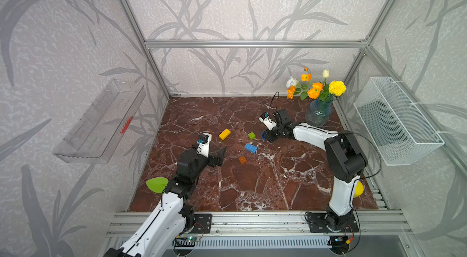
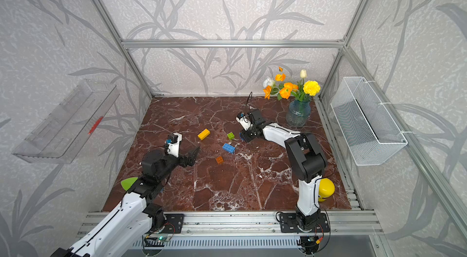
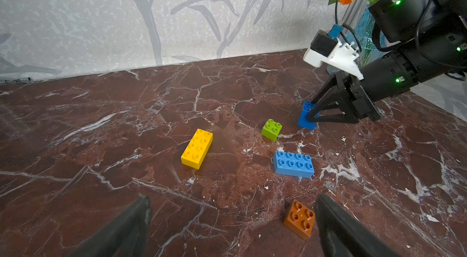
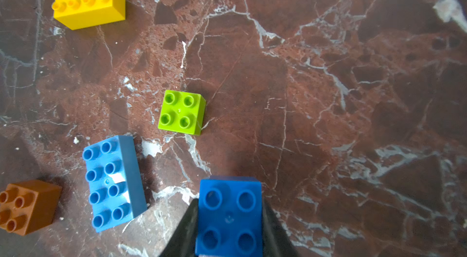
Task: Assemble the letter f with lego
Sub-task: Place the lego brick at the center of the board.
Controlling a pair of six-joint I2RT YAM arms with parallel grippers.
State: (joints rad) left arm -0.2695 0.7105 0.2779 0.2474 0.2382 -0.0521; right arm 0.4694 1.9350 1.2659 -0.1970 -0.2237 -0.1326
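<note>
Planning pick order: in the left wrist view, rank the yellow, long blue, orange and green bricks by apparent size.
1. yellow brick and long blue brick: largest, too alike to rank.
2. orange brick: looks close to them, but it lies nearest the camera, so unsure.
3. green brick: smallest.

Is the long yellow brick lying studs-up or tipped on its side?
Studs-up: the long yellow brick lies flat on the table, eight studs facing upward.
</note>
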